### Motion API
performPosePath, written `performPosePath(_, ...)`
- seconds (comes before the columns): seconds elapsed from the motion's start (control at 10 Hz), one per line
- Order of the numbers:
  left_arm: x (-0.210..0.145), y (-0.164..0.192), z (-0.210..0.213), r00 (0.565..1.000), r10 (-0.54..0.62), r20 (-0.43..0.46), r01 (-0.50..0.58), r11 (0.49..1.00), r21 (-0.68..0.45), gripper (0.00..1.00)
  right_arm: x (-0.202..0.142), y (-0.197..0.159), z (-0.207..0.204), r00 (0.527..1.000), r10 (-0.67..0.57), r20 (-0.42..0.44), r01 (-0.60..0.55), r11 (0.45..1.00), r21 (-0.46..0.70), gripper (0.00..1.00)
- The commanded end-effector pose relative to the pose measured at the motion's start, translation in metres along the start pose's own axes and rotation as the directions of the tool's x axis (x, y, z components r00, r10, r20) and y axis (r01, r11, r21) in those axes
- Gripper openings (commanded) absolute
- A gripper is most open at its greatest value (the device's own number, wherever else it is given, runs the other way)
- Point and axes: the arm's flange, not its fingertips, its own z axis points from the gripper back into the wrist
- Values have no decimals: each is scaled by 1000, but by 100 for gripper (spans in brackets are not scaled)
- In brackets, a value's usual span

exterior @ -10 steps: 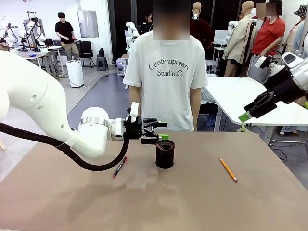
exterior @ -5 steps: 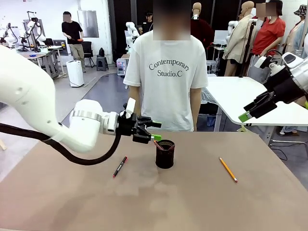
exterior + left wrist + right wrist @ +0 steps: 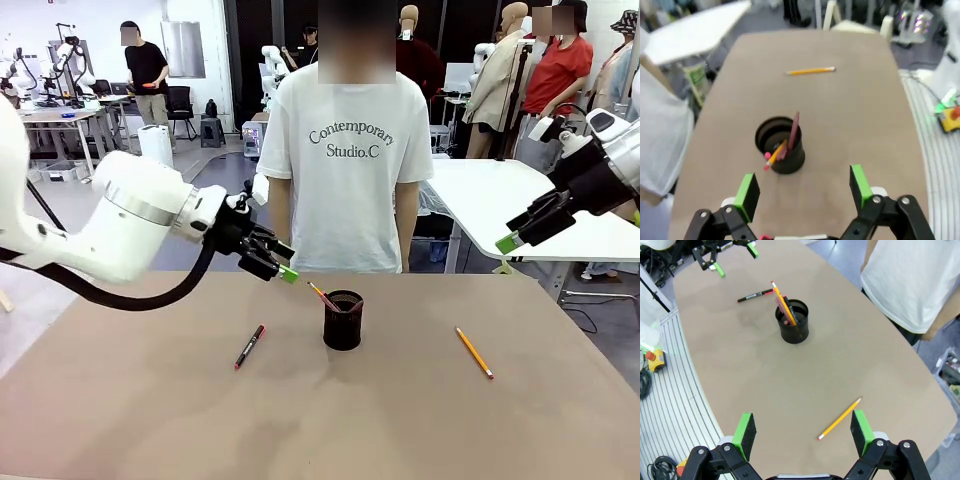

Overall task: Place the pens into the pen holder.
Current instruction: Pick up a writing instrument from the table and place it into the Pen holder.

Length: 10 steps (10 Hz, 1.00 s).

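Two thin sticks, a pinkish-red one (image 3: 794, 131) and a yellow pencil (image 3: 776, 152), lean inside the small black metal-mesh cup (image 3: 343, 325) in the middle of the brown table (image 3: 400, 420). A black pen with red ends (image 3: 250, 346) lies left of it, and a yellow-orange pencil (image 3: 474, 352) lies right of it. Left gripper (image 3: 278, 262) hovers up-left of the cup, fingers apart, empty. Right gripper (image 3: 514, 234) is high at the right, fingers apart, empty.

The pen holder (image 3: 343, 322) stands in the middle of the surface (image 3: 400, 420), with two pencils (image 3: 791, 134) leaning inside it. A pen (image 3: 250, 346) lies to its left and a loose pencil (image 3: 474, 352) well apart to its right. A person (image 3: 348, 160) stands behind the far edge.
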Motion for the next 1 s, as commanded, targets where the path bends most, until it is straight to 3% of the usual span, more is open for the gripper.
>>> performPosePath(0.0, 22, -12, 9, 996, 36, -79, -39, 998, -39, 93, 1, -1, 0, 1000, 5, 15, -5, 1000, 8, 100)
performPosePath(0.1, 28, -14, 12, 989, 81, -125, -86, 996, -37, 93, 1, -1, 0, 1000, 5, 15, -5, 1000, 8, 100)
performPosePath(0.3, 22, -6, 10, 926, 165, -338, -154, 986, 58, 93, 1, -1, 0, 1000, 5, 15, -5, 1000, 8, 100)
performPosePath(0.5, 10, 12, -3, 883, 153, -444, -124, 988, 94, 93, 1, -1, 0, 1000, 5, 15, -5, 1000, 8, 100)
performPosePath(0.7, 2, 20, -14, 828, 237, -508, -194, 971, 137, 93, 1, -1, 0, 1000, 5, 15, -5, 1000, 8, 100)
performPosePath(0.9, -15, 29, -30, 757, 316, -572, -203, 945, 255, 93, 1, -1, 0, 1000, 5, 15, -5, 1000, 8, 100)
